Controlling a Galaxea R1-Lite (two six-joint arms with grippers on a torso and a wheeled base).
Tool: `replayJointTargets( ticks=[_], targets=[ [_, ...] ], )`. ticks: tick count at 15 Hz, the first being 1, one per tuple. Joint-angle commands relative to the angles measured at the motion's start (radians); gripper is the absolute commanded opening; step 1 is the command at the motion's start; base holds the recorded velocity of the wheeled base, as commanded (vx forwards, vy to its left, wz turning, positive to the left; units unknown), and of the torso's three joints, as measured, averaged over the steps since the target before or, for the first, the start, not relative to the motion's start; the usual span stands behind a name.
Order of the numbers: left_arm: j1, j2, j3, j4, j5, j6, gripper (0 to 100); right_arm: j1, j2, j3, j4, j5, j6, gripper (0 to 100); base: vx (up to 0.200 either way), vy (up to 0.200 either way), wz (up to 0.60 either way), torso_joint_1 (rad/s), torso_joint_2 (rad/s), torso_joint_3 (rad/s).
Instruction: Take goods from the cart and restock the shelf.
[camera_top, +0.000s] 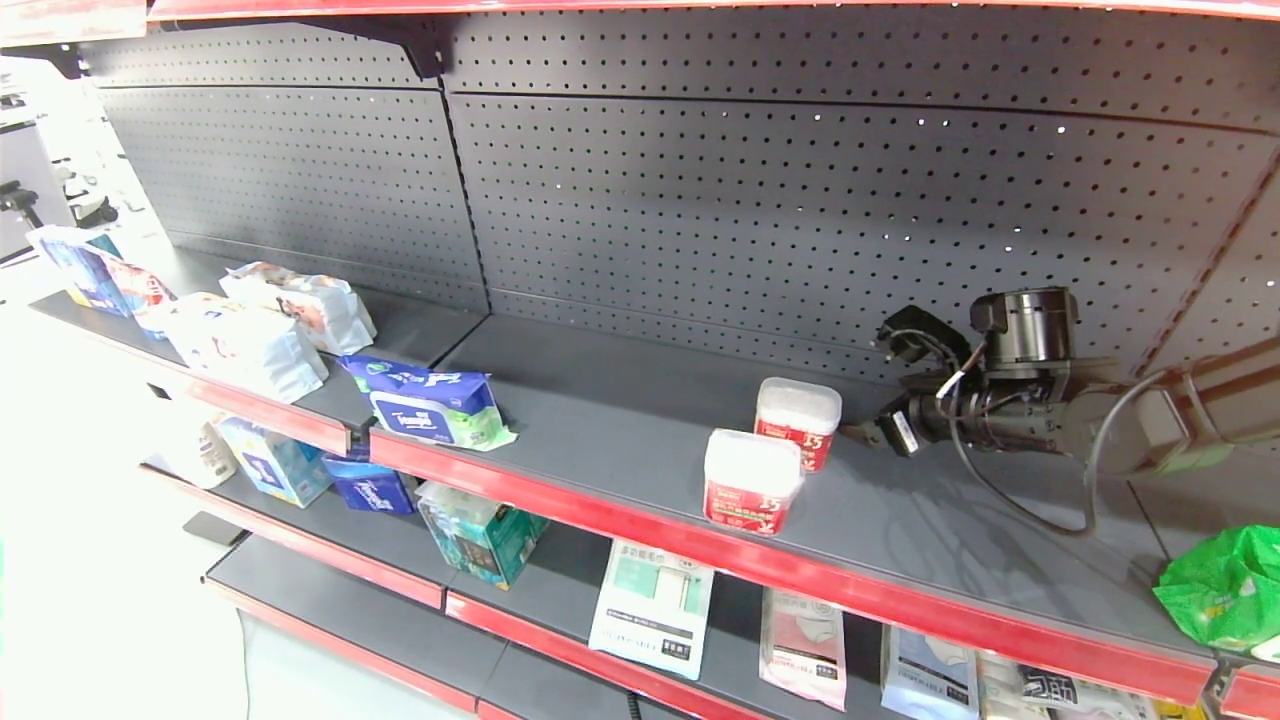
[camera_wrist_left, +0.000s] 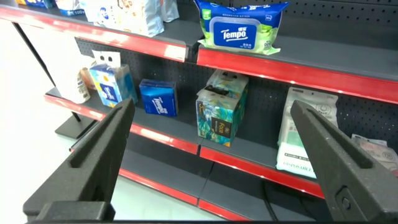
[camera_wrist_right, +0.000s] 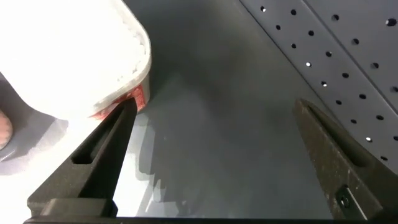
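Two white tubs with red labels stand on the grey shelf (camera_top: 620, 430). One tub (camera_top: 752, 480) is near the red front edge and the other tub (camera_top: 797, 420) is just behind it. My right gripper (camera_top: 868, 432) hovers low over the shelf, right beside the rear tub. In the right wrist view that gripper (camera_wrist_right: 217, 168) is open with bare shelf between its fingers, and the tub (camera_wrist_right: 68, 56) lies just outside one finger (camera_wrist_right: 102, 155). My left gripper (camera_wrist_left: 211, 168) is open and holds nothing, facing the lower shelves.
A blue wipes pack (camera_top: 430, 400) and white packs (camera_top: 250, 345) lie further left on the shelf, and a green bag (camera_top: 1225, 590) lies at the far right. Tissue boxes (camera_wrist_left: 221, 112) and hanging packs (camera_top: 650, 605) fill the lower shelf. A pegboard wall (camera_top: 760, 200) closes the back.
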Motion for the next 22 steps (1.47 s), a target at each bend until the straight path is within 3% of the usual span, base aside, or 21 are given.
replayJointTargets(
  ticks=[1, 7, 11, 15, 18, 22],
  targets=[
    [0.0, 0.001, 0.0, 0.001, 0.0, 0.0, 100, 0.007, 0.006, -0.007, -0.002, 0.0, 0.0, 100, 0.0, 0.0, 0.0, 0.0, 0.0, 0.0],
    [0.0, 0.001, 0.0, 0.001, 0.0, 0.0, 100, 0.004, 0.018, -0.015, 0.0, 0.0, -0.002, 100, 0.0, 0.0, 0.0, 0.0, 0.0, 0.0],
    [0.0, 0.001, 0.0, 0.001, 0.0, 0.0, 100, -0.051, -0.063, 0.042, 0.0, -0.006, 0.0, 100, 0.0, 0.0, 0.0, 0.0, 0.0, 0.0],
    [0.0, 0.001, 0.0, 0.001, 0.0, 0.0, 100, -0.139, -0.301, 0.258, 0.0, -0.012, 0.029, 100, 0.0, 0.0, 0.0, 0.0, 0.0, 0.0],
    [0.0, 0.001, 0.0, -0.001, 0.0, 0.0, 100, -0.147, -0.568, 0.425, 0.0, -0.024, 0.216, 100, 0.0, 0.0, 0.0, 0.0, 0.0, 0.0],
    [-0.001, 0.001, 0.0, 0.001, 0.0, 0.0, 100, -0.2, -0.969, 0.66, 0.003, -0.02, 0.23, 100, 0.0, 0.0, 0.0, 0.0, 0.0, 0.0]
  ],
)
